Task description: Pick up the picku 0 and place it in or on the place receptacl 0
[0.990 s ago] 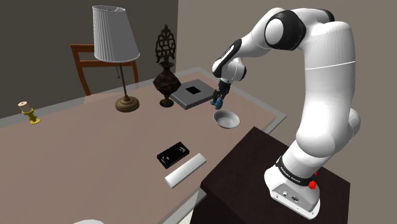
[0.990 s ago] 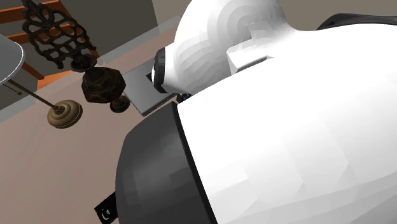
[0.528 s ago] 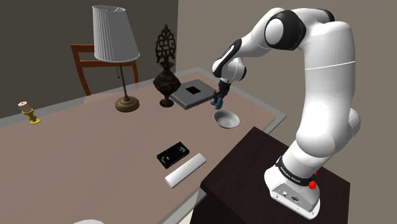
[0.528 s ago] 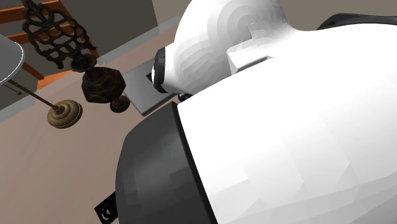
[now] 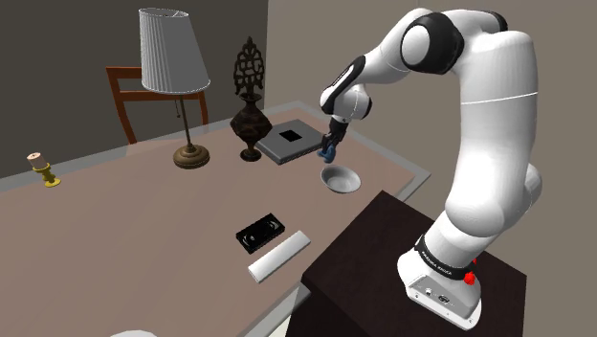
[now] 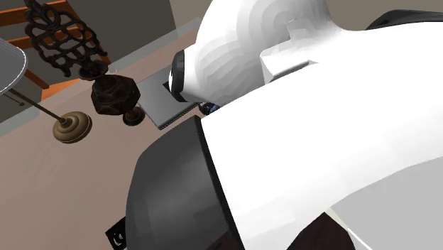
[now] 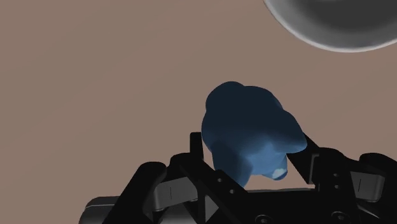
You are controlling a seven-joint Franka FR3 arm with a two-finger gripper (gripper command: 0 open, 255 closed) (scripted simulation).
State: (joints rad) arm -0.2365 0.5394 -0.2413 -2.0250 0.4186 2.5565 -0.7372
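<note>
The pick-up looks done. The claw (image 7: 251,153) is clamped on the blue lump (image 7: 245,121), one finger against each side of it, and holds it in the air over bare surface (image 5: 143,220). In the shoulder view it hangs between the grey slab (image 5: 287,144) and the white bowl (image 5: 340,179), which I take to be the receptacle, though the task does not name it plainly.

What is left is a short carry across to the bowl, a lowering and a release. In the wrist view the lump is not over the bowl, whose rim curves in off to one side.

The path to the bowl is open. The slab lies just beside the claw on the far side, and the dark urn (image 5: 250,123) stands beyond it. The bowl sits near the surface's edge toward the stand, so an overshoot could send the lump off the surface.
</note>
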